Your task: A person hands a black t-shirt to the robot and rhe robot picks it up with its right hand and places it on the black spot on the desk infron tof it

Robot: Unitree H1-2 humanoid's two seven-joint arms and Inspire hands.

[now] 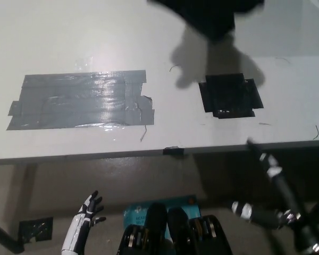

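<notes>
A black t-shirt point(212, 16) hangs as a dark, shapeless bunch at the top edge of the view, cut off by the frame, with its soft shadow falling on the white tabletop point(149, 48) below it. Under that shadow lies the black spot point(229, 95), a rough square of dark tape, and well to its left a wide patch of shiny grey tape point(80, 100).

The right hand point(271, 170) is below the tabletop's near edge, blurred; whether its fingers are spread or closed cannot be told, and the t-shirt is far above them, past the black spot. The white left hand point(90, 208) rests low at the left, fingers spread and holding nothing.
</notes>
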